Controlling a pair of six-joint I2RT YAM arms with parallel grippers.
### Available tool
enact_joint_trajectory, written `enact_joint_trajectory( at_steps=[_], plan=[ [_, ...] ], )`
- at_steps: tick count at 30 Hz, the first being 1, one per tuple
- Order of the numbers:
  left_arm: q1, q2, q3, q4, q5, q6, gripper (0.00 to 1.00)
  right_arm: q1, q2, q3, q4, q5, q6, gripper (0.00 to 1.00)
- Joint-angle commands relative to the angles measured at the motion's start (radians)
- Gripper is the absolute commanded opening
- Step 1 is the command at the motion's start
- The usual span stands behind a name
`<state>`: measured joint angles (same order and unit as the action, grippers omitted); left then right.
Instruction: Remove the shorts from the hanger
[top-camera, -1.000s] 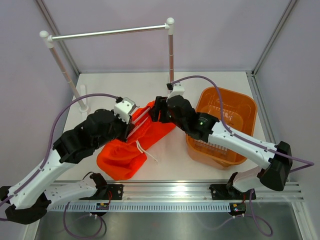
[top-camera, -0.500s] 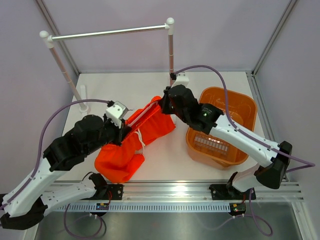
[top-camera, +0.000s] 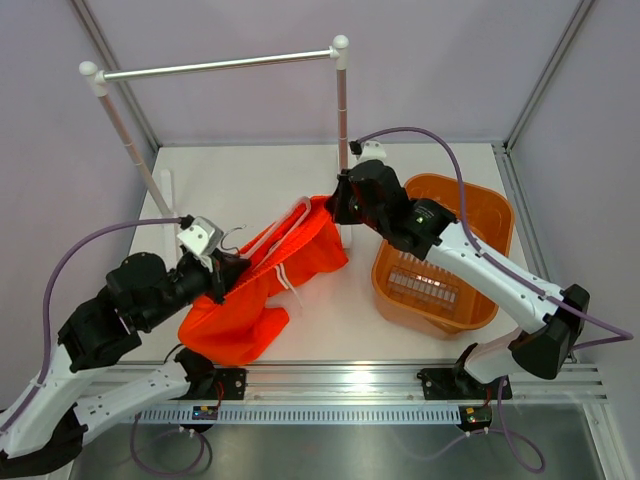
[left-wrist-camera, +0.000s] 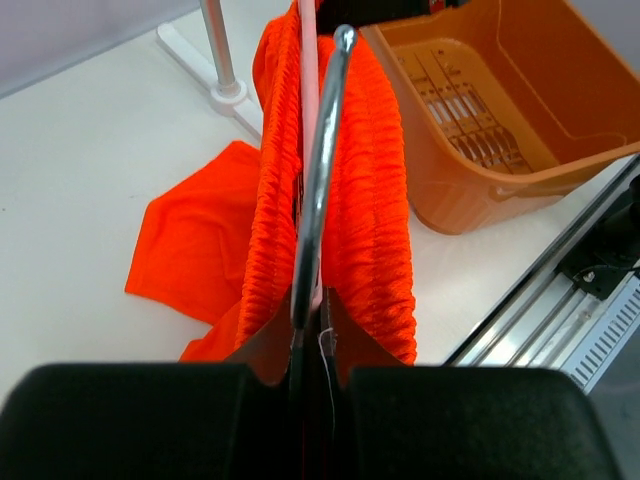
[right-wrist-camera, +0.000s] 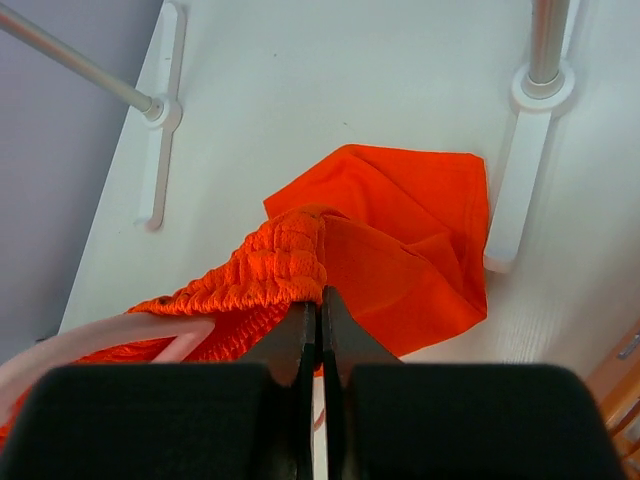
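Black left gripper (left-wrist-camera: 310, 342): jaws closed on the hanger's silver hook (left-wrist-camera: 325, 150), at the near left of the table (top-camera: 240, 180).
Hanger (top-camera: 272, 230): thin and pale pink. It tilts up from near left to far right, and its arms run inside the shorts' waistband (right-wrist-camera: 290, 245).
Shorts (top-camera: 262, 300): bright orange-red soft fabric, at the middle of the table. The gathered, ribbed waistband is stretched between the two grippers. The legs sag onto the tabletop at the near left, and white drawstrings (top-camera: 282, 280) hang across the front.
Right gripper (right-wrist-camera: 320, 305): jaws pinched shut on the far right end of the waistband.
Basket (top-camera: 485, 215): rigid orange plastic with a slotted floor, standing right of the shorts and apart from them.
Writing: raised marks on the basket's inner wall, too blurred to read.
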<state>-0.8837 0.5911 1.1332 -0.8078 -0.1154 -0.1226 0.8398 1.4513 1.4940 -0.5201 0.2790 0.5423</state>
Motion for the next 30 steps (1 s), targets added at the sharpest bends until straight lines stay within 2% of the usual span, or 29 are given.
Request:
enact_joint_trajectory(
  at_steps=[1, 6, 12, 21, 26, 30],
  plan=[
    [-0.003, -0.066, -0.006, 0.143, -0.019, -0.02, 0.0, -0.056, -0.037, -0.012, 0.005, 0.039, -0.024, 0.0],
    [-0.003, -0.094, -0.099, 0.35, -0.093, -0.049, 0.0, 0.1, -0.043, -0.02, 0.008, 0.061, -0.031, 0.0],
    [-0.004, -0.018, -0.089, 0.527, -0.179, -0.083, 0.0, 0.269, -0.045, -0.015, 0.023, 0.08, -0.011, 0.0],
    [-0.003, 0.121, -0.104, 0.899, -0.274, -0.097, 0.0, 0.433, -0.035, 0.127, -0.064, 0.153, -0.073, 0.0],
    [-0.003, 0.154, -0.164, 1.076, -0.342, -0.107, 0.0, 0.514, -0.055, 0.14, -0.096, 0.195, -0.082, 0.0],
    [-0.003, 0.164, -0.17, 1.157, -0.432, -0.085, 0.0, 0.556, -0.069, 0.144, -0.113, 0.201, -0.093, 0.0]
  ],
)
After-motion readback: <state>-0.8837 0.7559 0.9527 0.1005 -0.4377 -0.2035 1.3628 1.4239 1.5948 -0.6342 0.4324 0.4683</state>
